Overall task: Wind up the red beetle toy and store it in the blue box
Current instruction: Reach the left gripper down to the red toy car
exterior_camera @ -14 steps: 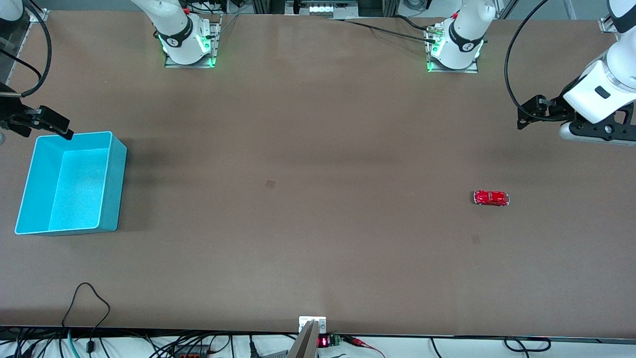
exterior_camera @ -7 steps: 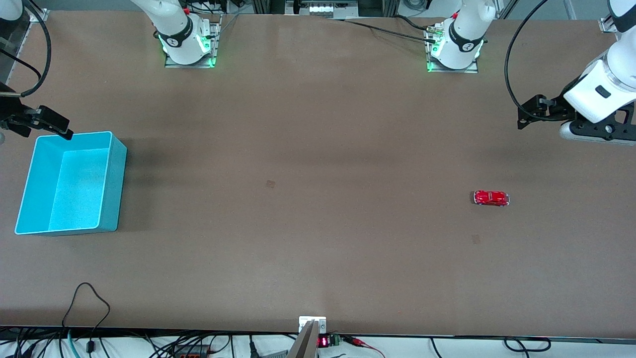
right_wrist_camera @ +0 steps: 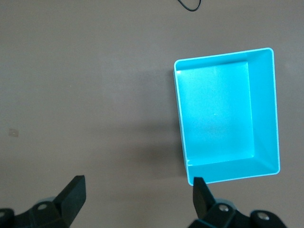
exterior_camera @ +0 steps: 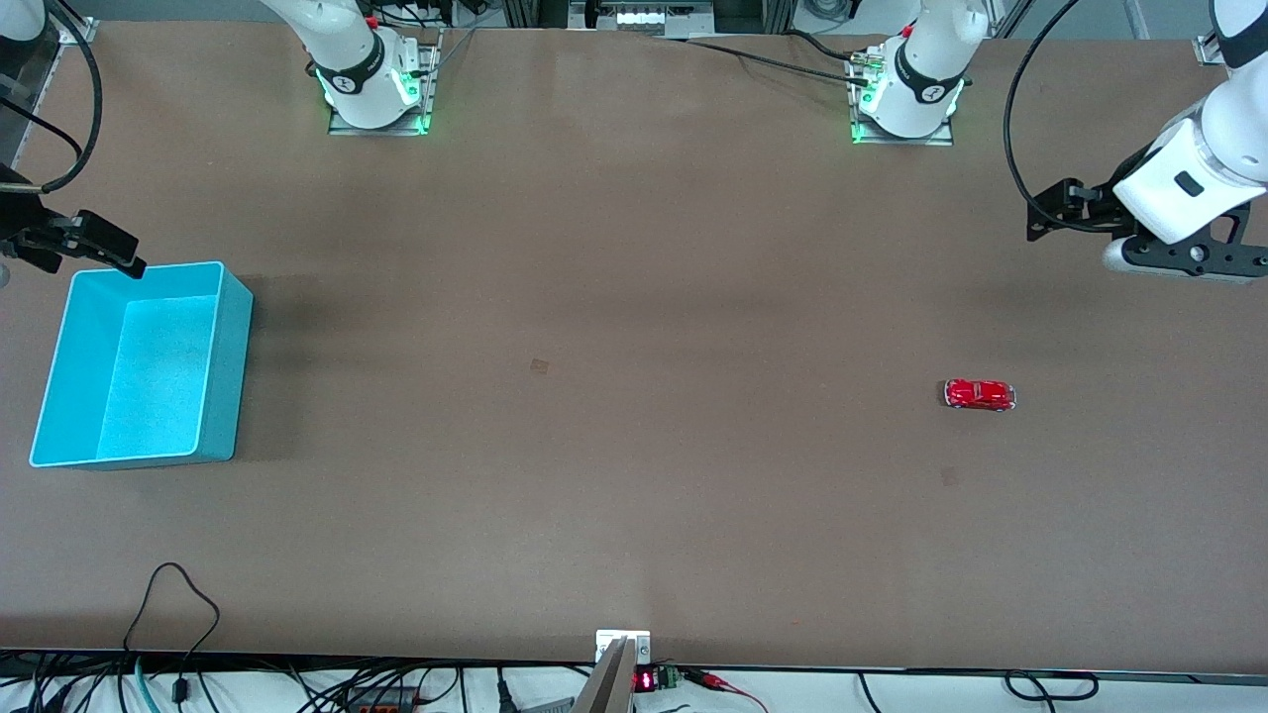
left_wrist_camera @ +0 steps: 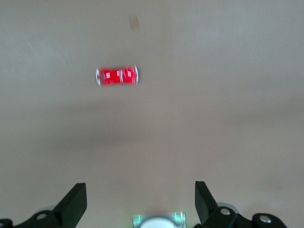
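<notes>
The red beetle toy (exterior_camera: 980,394) sits untouched on the table (exterior_camera: 634,297), toward the left arm's end and about midway between the edge where the bases stand and the edge nearest the front camera. What has changed over the last second is small: the left gripper (left_wrist_camera: 140,202) has drifted a little toward the base edge, near the table's end, jaws spread wide and empty, the toy in its wrist view. I judge the approach has barely begun; winding is not yet started. The right gripper (right_wrist_camera: 134,202) waits, jaws spread and empty, over the blue box's (exterior_camera: 223,366) corner at the right arm's end. Count: one toy, one box, two grippers, nothing in the box
</notes>
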`<state>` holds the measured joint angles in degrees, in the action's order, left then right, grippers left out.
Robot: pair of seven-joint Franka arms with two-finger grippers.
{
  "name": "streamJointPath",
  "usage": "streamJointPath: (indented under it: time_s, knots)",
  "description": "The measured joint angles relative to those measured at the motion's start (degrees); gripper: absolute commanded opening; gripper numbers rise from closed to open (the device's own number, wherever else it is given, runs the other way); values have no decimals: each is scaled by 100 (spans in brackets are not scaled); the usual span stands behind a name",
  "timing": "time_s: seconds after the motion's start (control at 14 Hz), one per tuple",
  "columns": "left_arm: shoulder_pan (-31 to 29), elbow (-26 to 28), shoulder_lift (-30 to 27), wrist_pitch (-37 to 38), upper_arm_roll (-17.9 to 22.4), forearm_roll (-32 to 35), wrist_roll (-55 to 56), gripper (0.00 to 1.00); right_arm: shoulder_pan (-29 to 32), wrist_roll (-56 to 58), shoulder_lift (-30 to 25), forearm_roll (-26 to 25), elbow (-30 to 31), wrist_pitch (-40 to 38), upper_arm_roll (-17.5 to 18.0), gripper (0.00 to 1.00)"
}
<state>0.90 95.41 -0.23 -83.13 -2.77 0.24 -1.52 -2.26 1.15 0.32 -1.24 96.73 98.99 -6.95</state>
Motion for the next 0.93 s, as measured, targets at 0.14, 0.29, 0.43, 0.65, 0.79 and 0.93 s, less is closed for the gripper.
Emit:
streamJointPath:
  time_s: [0.14,0.29,0.43,0.65,0.79,0.93]
  knots:
    - [0,15,47,466,-1,-1,-16,100,0,0,0,0,0,0,0,100]
    - [0,70,127,609,-2,0,-449,100,0,0,0,0,0,0,0,100]
    - [-2,144,230,543,1,112,-1371,100,-1,0,0,0,0,0,0,100]
    - [-213,634,352,-572,21,273,-3602,100,-1,0,1,0,0,0,0,100]
    - [-415,1187,400,-1536,44,279,-4740,100,-1,0,2,0,0,0,0,100]
    - [-491,1741,438,-2446,46,282,-5402,100,-1,0,3,0,0,0,0,100]
